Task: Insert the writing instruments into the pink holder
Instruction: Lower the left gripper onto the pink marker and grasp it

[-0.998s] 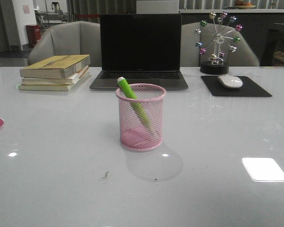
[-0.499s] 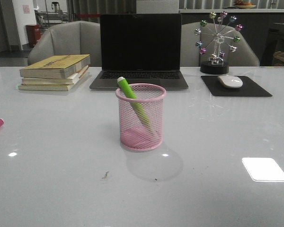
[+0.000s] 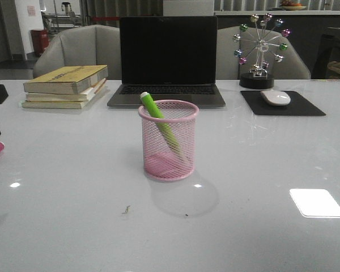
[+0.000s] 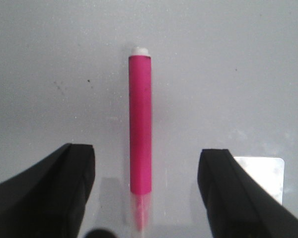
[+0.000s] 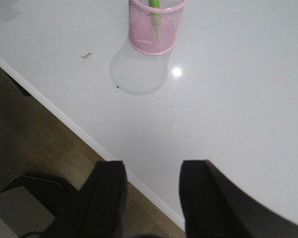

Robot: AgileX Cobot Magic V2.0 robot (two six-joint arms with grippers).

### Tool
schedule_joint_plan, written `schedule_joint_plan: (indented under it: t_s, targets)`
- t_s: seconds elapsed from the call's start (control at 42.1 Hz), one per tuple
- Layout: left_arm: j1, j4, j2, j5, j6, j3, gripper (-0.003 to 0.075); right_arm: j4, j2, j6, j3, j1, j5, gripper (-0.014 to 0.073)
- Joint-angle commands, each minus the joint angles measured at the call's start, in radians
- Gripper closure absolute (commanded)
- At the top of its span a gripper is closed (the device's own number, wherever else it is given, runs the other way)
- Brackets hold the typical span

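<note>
The left tool point(image 4: 146, 198) is hanging over the pink marker point(image 4: 140, 134) with its two fingers point(image 4: 64, 178) spread wide, one on each side of the barrel and not touching it. The marker is lying flat on the white table point(image 3: 272, 170), near the table's left edge in the front view, well apart from the pink holder point(image 3: 169, 148). The right tool point(image 5: 151, 198) is also standing apart and gripping nothing, over the near edge of the table, with the holder well ahead of it.

The marker is looking light, stiff and smooth-skinned, so it is likely to roll or slip on the glossy table if nudged. Taking hold across the middle of the barrel, away from the white tip point(image 4: 139, 50), seems the safest choice. The mesh holder is probably light too and may shift if a pen strikes its rim.

Two markers are showing: the pink one on the table and one green marker point(image 3: 158, 122) leaning inside the holder. There is one holder.
</note>
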Motion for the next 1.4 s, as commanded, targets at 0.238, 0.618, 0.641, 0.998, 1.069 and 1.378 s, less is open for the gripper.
schedule_joint_plan:
  t_s: [0.238, 0.618, 0.641, 0.998, 1.069, 1.378]
  targets:
    - [0.002, 0.002, 0.117, -0.033, -0.010, -0.169, 0.0223, -0.011, -0.004, 0.000, -0.027, -0.002, -0.059, 0.0211]
    - [0.002, 0.002, 0.189, -0.013, -0.010, -0.249, 0.0223, -0.011, -0.004, 0.000, -0.027, -0.002, -0.059, 0.0211]
    - [0.002, 0.002, 0.189, -0.014, -0.010, -0.249, 0.0223, -0.011, -0.004, 0.000, -0.027, -0.002, -0.059, 0.0211]
    - [0.011, 0.002, 0.224, 0.043, -0.010, -0.249, 0.0223, -0.011, -0.004, 0.000, -0.027, -0.002, -0.059, 0.0211]
    - [0.011, 0.002, 0.224, 0.046, -0.010, -0.249, 0.0228, -0.011, -0.004, 0.000, -0.027, -0.002, -0.059, 0.0211]
    - [0.011, 0.002, 0.224, 0.035, -0.009, -0.249, 0.0521, -0.011, -0.004, 0.000, -0.027, -0.002, -0.059, 0.0211]
